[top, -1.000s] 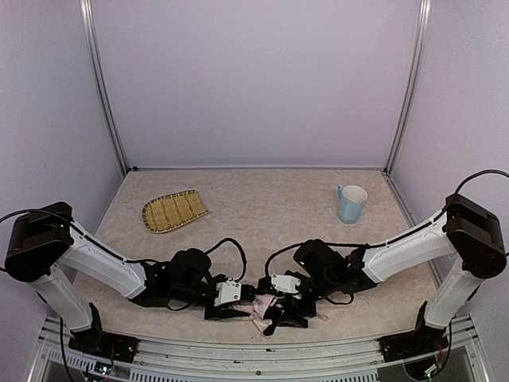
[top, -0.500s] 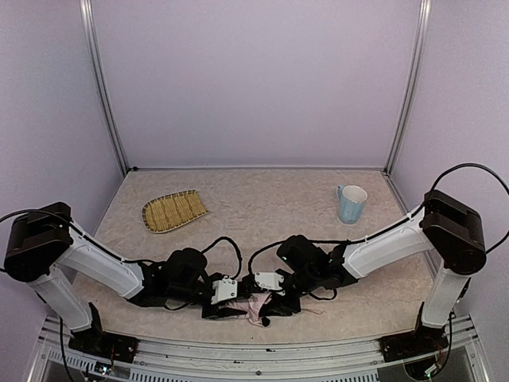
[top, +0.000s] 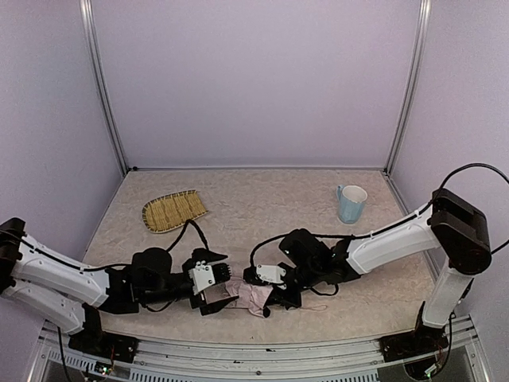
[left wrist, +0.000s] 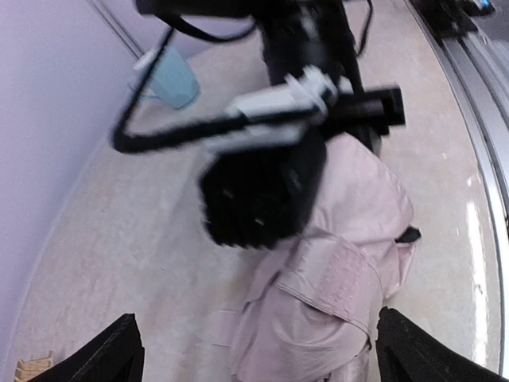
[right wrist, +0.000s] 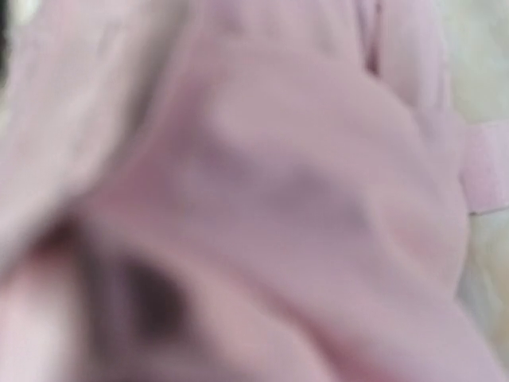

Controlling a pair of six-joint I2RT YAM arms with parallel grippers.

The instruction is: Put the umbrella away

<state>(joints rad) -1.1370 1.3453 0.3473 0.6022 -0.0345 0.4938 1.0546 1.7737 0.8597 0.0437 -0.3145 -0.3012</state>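
Note:
The umbrella (top: 245, 296) lies folded near the table's front edge, a bundle of pale pink fabric with a strap band across it (left wrist: 342, 278). My left gripper (top: 215, 283) is open wide at its left end, one black fingertip (left wrist: 119, 354) on each side of the fabric and neither touching it (left wrist: 266, 354). My right gripper (top: 270, 291) is pressed down on the bundle's right part and shut on the fabric. Its black body (left wrist: 262, 191) sits on the pink cloth. The right wrist view is filled with blurred pink umbrella fabric (right wrist: 262, 183), so the fingers are hidden there.
A woven bamboo tray (top: 173, 211) lies at the back left. A pale blue mug (top: 351, 203) stands at the back right, also in the left wrist view (left wrist: 171, 79). The metal front rail (left wrist: 477, 119) runs close beside the umbrella.
My left gripper let go, opened wide and drew back to the left. My right gripper moved left onto the umbrella and closed on its fabric.

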